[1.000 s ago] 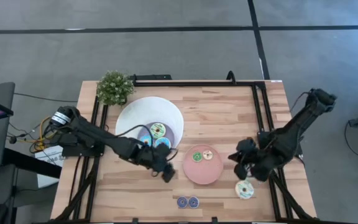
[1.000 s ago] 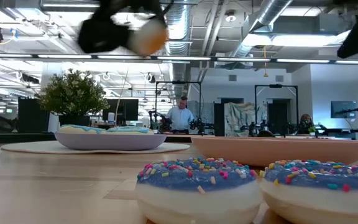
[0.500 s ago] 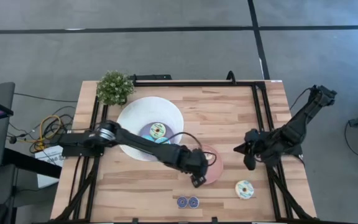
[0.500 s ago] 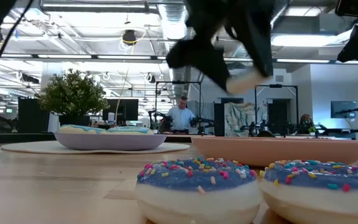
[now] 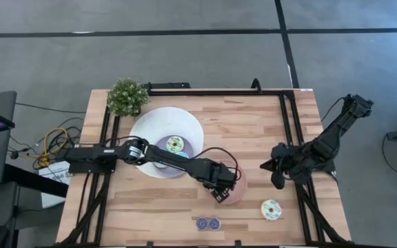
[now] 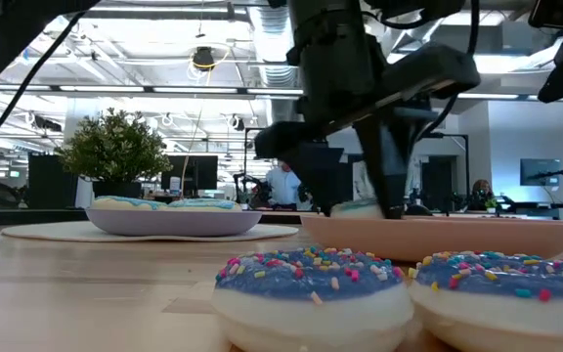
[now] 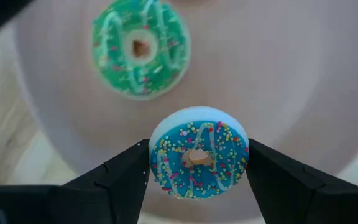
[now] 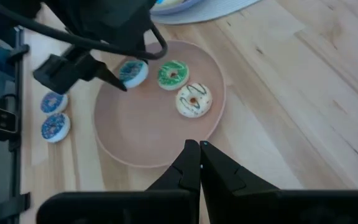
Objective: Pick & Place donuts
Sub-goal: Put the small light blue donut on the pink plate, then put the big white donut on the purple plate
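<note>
Over the wooden table [image 5: 253, 131], my left hand [image 7: 199, 163] clamps a blue donut [image 7: 199, 159] above the pink plate [image 7: 303, 81]; my right hand [image 8: 199, 163], fingers together, waits beyond.

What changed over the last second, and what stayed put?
The left end effector swung from beside the white mat across to the pink plate and came down low over it, carrying the blue donut it grips. The right end effector, shut, drew back from the cream donut on the table. The plate's green donut, the bowl's donuts and the front blue pair kept their places.
</note>
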You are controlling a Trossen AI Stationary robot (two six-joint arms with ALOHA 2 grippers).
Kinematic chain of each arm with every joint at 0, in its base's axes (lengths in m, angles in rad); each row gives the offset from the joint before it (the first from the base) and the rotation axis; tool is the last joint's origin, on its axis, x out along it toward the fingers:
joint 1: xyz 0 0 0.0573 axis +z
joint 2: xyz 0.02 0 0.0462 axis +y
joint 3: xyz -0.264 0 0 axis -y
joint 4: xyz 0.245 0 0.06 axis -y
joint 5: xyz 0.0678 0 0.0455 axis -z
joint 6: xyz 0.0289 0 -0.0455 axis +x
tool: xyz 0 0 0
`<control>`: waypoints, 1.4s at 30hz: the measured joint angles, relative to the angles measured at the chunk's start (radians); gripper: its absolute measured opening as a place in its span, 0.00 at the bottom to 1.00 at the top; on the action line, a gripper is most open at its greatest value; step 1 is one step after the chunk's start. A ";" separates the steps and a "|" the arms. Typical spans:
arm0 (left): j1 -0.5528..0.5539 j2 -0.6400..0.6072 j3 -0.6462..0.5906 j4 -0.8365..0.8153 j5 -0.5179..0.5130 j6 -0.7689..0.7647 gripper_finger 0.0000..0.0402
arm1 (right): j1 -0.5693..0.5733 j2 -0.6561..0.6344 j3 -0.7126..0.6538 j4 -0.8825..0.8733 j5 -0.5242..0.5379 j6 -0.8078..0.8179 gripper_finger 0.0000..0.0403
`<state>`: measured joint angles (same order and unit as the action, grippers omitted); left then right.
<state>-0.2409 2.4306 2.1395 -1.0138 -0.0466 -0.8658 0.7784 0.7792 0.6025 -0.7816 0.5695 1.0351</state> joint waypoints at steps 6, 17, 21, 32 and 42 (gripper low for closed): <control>0.002 0.000 0.000 0.006 0.008 -0.001 0.61 | 0.000 0.000 0.000 -0.003 -0.002 -0.025 0.00; 0.008 0.000 0.000 -0.008 0.022 -0.046 0.70 | 0.000 0.000 0.000 -0.003 -0.002 -0.050 0.00; 0.010 0.000 0.000 -0.012 0.036 -0.011 0.76 | 0.000 0.000 0.000 -0.003 -0.002 -0.051 0.00; 0.010 -0.008 0.191 -0.229 -0.120 0.023 0.79 | 0.000 0.000 0.000 0.006 -0.018 -0.049 0.00; -0.016 -0.050 0.204 -0.203 -0.144 0.124 0.65 | 0.000 0.000 0.000 0.035 -0.020 -0.049 0.00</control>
<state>-0.2571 2.3806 2.3438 -1.2172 -0.1904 -0.7415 0.7784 0.7793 0.6029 -0.7464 0.5499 0.9863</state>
